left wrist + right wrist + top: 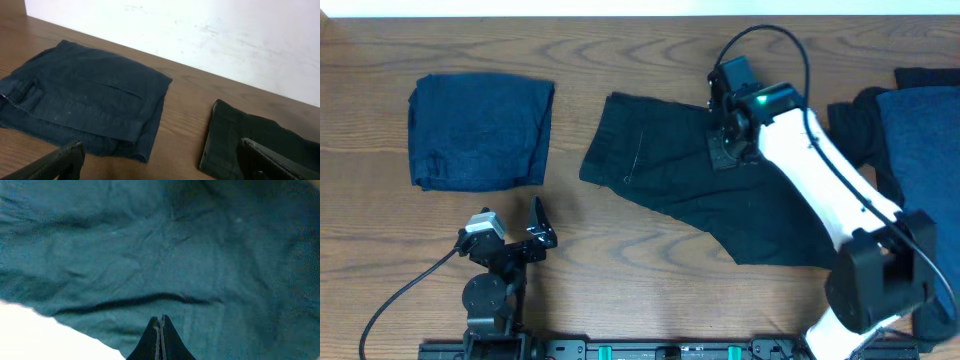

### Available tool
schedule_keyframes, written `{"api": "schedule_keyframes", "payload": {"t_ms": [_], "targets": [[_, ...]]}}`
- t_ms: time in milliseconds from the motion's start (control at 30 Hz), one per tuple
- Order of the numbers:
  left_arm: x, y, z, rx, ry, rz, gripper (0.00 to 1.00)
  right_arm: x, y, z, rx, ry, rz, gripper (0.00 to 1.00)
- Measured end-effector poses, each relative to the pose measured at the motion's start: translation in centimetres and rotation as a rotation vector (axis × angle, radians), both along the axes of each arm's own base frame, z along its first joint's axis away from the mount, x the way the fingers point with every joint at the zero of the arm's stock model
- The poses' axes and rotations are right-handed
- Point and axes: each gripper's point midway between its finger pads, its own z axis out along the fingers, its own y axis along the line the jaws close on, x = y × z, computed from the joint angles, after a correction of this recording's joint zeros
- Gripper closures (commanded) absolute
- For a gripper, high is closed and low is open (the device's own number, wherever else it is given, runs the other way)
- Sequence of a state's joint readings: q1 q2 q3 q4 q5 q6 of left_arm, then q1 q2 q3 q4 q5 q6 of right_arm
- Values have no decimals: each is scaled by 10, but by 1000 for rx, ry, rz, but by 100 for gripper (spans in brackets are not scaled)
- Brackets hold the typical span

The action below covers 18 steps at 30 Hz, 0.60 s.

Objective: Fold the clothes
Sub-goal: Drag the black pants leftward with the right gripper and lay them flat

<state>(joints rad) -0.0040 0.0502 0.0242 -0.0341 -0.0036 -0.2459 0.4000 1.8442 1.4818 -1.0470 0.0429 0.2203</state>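
A folded navy garment point(480, 130) lies at the far left; it also shows in the left wrist view point(85, 100). A black garment point(660, 170) lies spread flat in the middle, and its edge shows in the left wrist view point(235, 135). My right gripper point(725, 150) is above the black garment near its far edge. Its fingers point(160, 319) are shut with the cloth point(165, 255) right at the tips. My left gripper point(535, 235) is open and empty, raised near the front edge, with its fingers point(160, 160) apart.
More dark clothes point(910, 130) are heaped at the right edge, partly under the right arm. Bare wooden table point(650, 270) lies between the garments and in front. A white wall point(200, 30) runs behind the table.
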Motion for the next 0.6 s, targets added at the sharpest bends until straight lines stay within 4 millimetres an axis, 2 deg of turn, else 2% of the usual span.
{"api": "schedule_keyframes", "payload": {"t_ms": [233,400,600], "targets": [[0,0,0,0,0,0,2,-3,-14,-61,-38,95,-31,99],[0,0,0,0,0,0,2,0,-14,-97,-49,122,-34,99],[0,0,0,0,0,0,2,13,-9,-100,-38,82,-34,99]]}}
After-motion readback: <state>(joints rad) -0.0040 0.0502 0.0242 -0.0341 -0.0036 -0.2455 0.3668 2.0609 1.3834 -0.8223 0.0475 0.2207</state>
